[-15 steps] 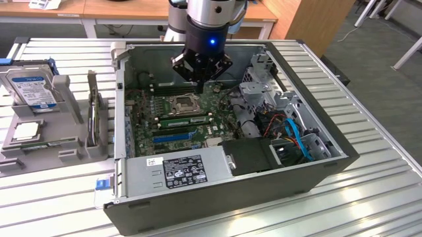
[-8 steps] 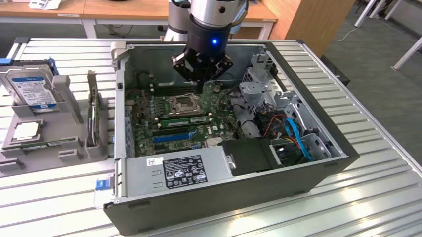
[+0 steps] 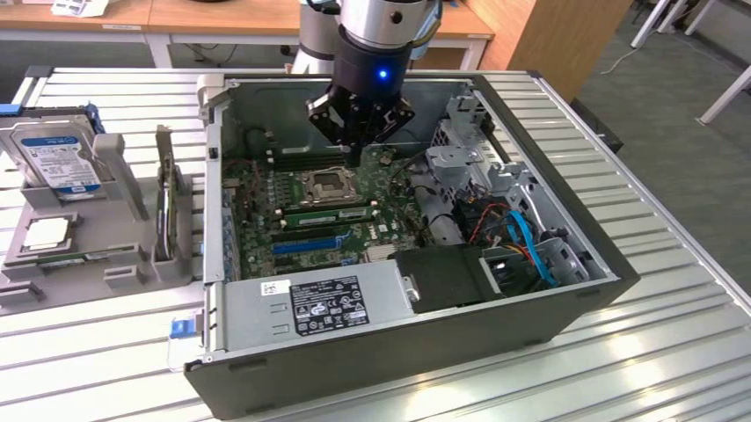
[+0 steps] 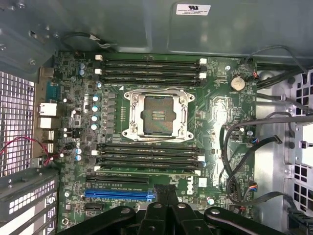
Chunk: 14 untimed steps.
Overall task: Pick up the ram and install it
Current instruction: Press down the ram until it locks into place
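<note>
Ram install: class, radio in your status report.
Gripper shut, nothing seen in it, above the motherboard. Ram looks seated beside the socket. Cables clear of the slots.

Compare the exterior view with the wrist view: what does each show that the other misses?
Exterior view: the hard drive in its holder beside the case, the power supply, the blue cables and the slatted table.
Wrist view: the coin battery and the rear ports.
Both: the empty CPU socket, the black memory slots on either side of it, the blue slot, and the shut fingers over the motherboard.
</note>
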Motion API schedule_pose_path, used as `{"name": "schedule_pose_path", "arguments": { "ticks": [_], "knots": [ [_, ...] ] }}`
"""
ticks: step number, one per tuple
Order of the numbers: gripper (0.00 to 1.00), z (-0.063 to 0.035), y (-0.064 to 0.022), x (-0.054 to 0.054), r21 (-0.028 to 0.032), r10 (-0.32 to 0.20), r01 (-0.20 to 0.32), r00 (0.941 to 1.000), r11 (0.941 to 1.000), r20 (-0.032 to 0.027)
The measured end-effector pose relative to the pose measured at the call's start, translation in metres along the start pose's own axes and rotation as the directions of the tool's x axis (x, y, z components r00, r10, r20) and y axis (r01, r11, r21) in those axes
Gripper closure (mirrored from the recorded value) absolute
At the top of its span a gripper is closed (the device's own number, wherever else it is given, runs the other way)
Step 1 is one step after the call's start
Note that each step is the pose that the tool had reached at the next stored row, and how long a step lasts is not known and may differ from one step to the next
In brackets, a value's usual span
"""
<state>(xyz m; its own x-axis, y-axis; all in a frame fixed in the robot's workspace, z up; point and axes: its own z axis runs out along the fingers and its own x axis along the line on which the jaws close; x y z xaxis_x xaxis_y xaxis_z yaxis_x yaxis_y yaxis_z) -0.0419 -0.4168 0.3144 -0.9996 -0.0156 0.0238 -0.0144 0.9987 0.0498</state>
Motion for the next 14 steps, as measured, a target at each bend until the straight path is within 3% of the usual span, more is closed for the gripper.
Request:
{"name": "schedule_pose_path", "arguments": {
  "ticks": [14],
  "knots": [
    [0.90, 0.0004, 0.0001, 0.0092, 0.0001, 0.000, 0.000, 1.0000, 1.0000, -0.0001]
  ]
}}
